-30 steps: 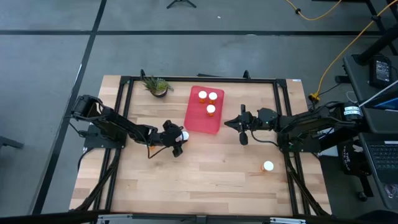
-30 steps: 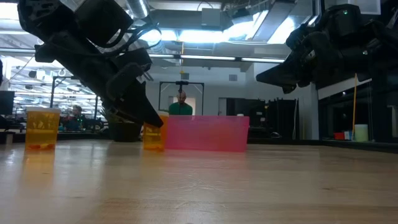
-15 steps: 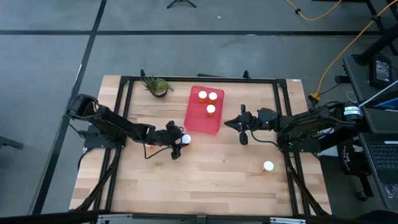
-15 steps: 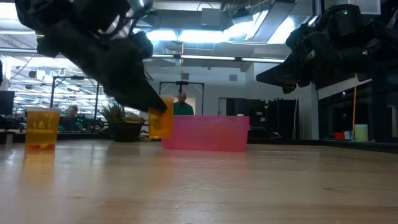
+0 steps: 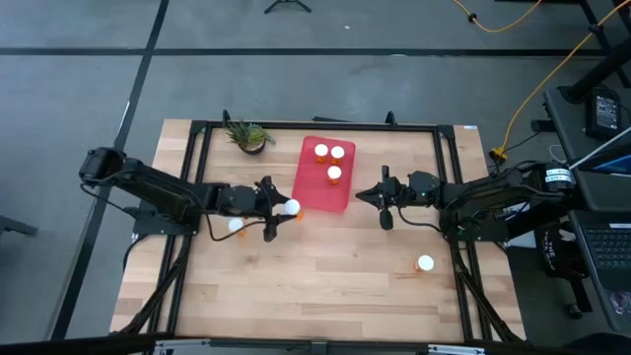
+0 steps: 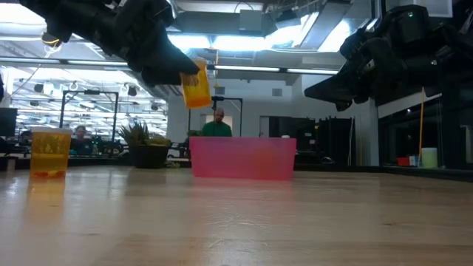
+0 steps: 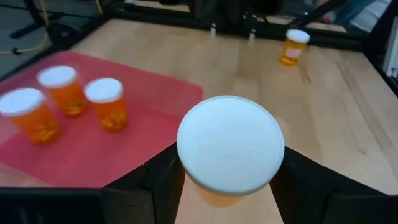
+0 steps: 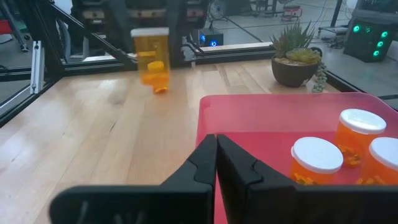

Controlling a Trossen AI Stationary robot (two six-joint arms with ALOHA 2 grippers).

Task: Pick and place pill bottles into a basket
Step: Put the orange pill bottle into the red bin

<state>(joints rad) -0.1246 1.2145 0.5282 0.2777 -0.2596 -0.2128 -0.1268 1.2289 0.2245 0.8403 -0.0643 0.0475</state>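
Pill bottle, orange with a round white cap, rides clamped between the fingers of the left gripper, lifted clear of the table just short of the near edge of the red basket. Seen from table height, the bottle hangs tilted above the top of the basket's wall, the dark fingers gripping it from the side. The left wrist camera looks straight onto the white cap, a finger pressed against either side, with the basket lying just beyond the fingertips.

3 bottles stand upright inside the basket (2 side by side at its far end, 1 nearer the middle). Behind the left fingers, 1 bottle stands on the bare wood, and another stands well apart toward the table's right front.

The right gripper waits beside the basket's right edge with its fingers pressed together, their tips pointing at the tray; the 3 capped bottles sit just past them. A small potted plant sits near the basket's far left corner.
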